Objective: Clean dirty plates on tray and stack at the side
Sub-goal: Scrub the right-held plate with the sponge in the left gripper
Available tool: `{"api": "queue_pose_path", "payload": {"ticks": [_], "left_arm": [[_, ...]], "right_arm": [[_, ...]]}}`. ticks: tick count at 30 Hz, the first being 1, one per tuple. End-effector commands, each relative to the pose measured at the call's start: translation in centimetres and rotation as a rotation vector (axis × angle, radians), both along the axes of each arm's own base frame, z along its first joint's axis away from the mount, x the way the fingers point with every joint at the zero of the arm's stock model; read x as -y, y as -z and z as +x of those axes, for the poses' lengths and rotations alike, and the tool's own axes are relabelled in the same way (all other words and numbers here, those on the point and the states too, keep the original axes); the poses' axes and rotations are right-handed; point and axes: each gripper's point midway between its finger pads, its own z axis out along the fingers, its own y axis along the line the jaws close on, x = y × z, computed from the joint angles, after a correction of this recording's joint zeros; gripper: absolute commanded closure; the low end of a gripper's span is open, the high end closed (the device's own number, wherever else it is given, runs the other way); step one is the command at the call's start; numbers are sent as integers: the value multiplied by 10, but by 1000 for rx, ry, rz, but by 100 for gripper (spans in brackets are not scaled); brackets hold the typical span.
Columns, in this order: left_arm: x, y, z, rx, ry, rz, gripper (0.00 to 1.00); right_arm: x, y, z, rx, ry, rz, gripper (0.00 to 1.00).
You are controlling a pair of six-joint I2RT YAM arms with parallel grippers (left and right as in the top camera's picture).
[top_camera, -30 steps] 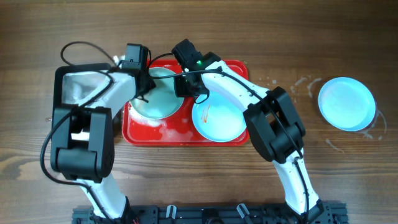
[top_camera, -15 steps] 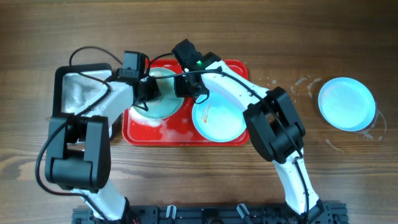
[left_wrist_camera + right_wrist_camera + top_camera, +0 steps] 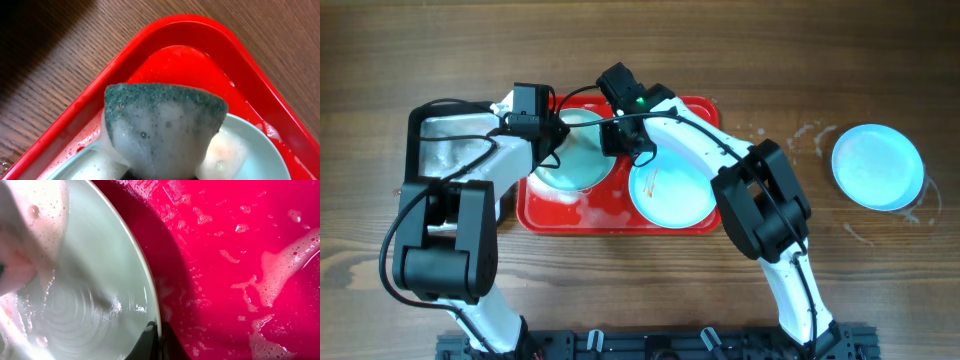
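Nearest you, on the right half of the red tray (image 3: 620, 218), sits a plate with orange smears (image 3: 670, 195). Just behind it, on the tray's left half, your left fingers (image 3: 556, 142) are clamped on a foamy green sponge (image 3: 165, 127) pressed to the soapy plate (image 3: 585, 165). Your right fingers (image 3: 156, 341) pinch that plate's rim tight. The third plate (image 3: 877, 166) lies well apart on the surface (image 3: 770, 290), far right.

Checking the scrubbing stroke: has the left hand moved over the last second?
Yes. The left hand, shut on the sponge, has mainly turned in place over the plate.
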Motion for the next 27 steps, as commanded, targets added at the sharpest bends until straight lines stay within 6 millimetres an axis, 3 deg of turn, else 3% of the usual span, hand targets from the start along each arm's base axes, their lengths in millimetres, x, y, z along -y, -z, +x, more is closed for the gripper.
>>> {"api": "queue_pose_path", "payload": {"ticks": [1,5,7,9,12,14,16,20,21,23,27], "left_arm": [[-36,92,-143,-568,-17,142,96],[-20,85,-196,-791,4,34,96],[9,80,-207,-843,19,-138,96],[23,76,-211,-863,28,-228,96],[28,77,-207,-844,38,-254,96],[29,81,-192,-782,48,-255,96],[28,87,-172,-695,58,-239,96],[8,94,-113,-450,51,-108,96],[3,94,-108,-430,43,-79,96],[-3,95,-115,-460,29,-57,96],[0,92,-163,-657,24,-102,96]], "right_arm": [[0,18,-7,-36,-34,-12,96],[0,17,-6,-34,-34,-10,96],[-1,17,-6,-33,-34,-9,96],[0,17,-6,-34,-34,-10,96],[0,18,-7,-36,-35,-12,96],[0,18,-7,-35,-35,-11,96],[0,18,-7,-36,-35,-12,96],[0,18,-7,-36,-35,-12,96],[0,18,-7,-36,-35,-12,96],[0,18,-7,-38,-35,-14,96],[1,18,-8,-39,-35,-14,96]]}}
